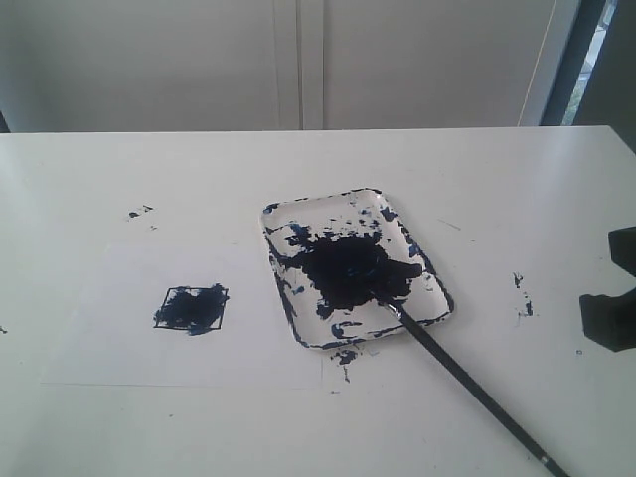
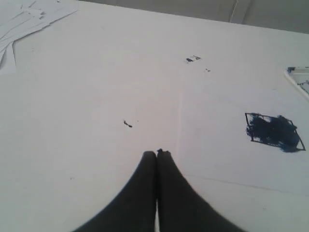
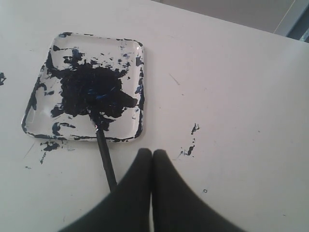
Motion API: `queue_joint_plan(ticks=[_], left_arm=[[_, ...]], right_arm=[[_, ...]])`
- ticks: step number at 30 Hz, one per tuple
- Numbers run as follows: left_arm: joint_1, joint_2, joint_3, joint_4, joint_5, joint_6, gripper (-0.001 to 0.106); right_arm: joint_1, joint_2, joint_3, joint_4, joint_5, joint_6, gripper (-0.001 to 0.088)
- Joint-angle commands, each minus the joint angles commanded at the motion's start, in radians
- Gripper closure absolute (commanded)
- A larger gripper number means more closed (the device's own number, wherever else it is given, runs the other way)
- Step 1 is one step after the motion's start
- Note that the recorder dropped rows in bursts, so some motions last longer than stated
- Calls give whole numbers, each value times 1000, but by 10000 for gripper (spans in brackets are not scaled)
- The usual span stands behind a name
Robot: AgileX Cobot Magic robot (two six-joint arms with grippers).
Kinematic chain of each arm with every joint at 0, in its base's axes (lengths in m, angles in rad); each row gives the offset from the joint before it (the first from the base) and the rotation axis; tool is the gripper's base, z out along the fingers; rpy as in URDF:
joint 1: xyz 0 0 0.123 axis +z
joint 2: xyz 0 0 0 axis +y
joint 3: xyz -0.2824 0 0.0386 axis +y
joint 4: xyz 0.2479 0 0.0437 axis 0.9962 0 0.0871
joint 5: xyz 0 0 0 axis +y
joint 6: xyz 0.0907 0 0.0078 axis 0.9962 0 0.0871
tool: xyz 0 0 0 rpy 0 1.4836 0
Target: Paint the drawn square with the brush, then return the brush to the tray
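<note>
On tray (image 1: 318,204), brush (image 1: 467,383) tip lost in paint (image 1: 348,268) (handle cropped); both end effectors (image 2: 156,152) (image 3: 152,151) closed.

White table (image 1: 497,179) filled most of scene. Large white paper sheet (image 1: 119,338) lay flat on left part. Small dark paint specks (image 1: 139,212) sat beyond sheet's far edge; more specks (image 1: 524,298) toward table's right side. Loose white sheets (image 2: 24,19) lay fanned near one corner. Pale wall panels (image 1: 149,60) stood behind; dark window frame (image 1: 581,60) at far right.

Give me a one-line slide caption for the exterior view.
Brush lies with its tip in the blotched tray, handle on the table; the square to the left is smeared dark blue.
</note>
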Motion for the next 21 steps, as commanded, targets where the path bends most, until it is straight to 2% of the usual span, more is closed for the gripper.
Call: queue_joint_plan(ticks=[5,11,21], left_arm=[[0,0,0,0,0,16,1053],[0,-2,0,0,0,267,1053],[0,-2,0,0,-7,226,1053]], right_arm=[[0,0,0,0,0,0,868],[0,0,0,0,0,0,868],[0,0,0,0,0,0,868]])
